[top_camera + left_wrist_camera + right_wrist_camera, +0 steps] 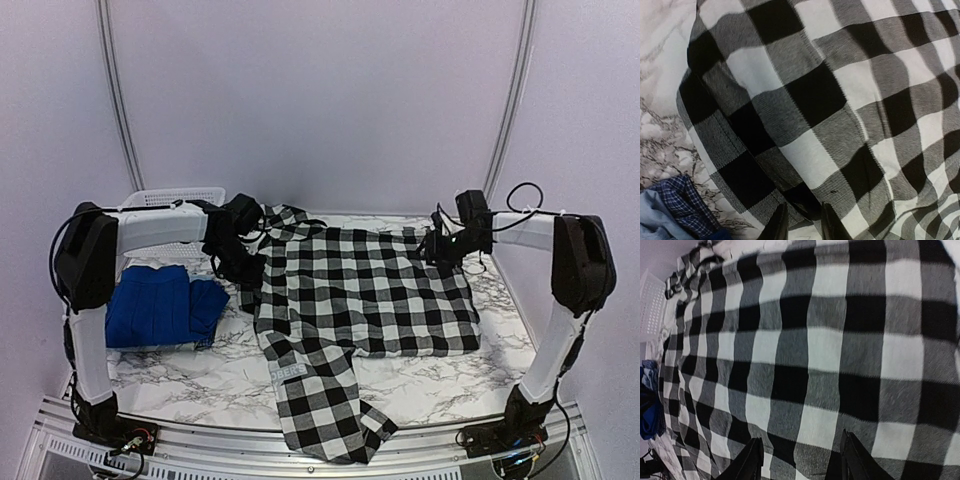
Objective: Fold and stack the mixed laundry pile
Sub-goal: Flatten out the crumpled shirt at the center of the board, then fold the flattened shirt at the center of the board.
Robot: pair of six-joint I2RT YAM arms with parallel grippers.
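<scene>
The black-and-white buffalo-check flannel shirt (370,290) lies spread flat over the middle of the marble table, one sleeve (320,400) trailing over the front edge. My left gripper (240,262) is at the shirt's far left edge; in the left wrist view, the left gripper (801,220) is closing above a dark fold of the flannel (805,100). My right gripper (440,250) hovers at the shirt's far right corner; in the right wrist view, the right gripper (800,455) stands open over the flat flannel (830,340), nothing between its fingers. A folded royal-blue shirt (155,305) lies at the left.
A white lattice basket (175,196) stands at the back left, also showing as the basket (650,305) in the right wrist view. A small-checked navy cloth (682,202) and pale blue fabric (652,220) lie beside the flannel's left edge. Bare marble (430,385) shows at the front right.
</scene>
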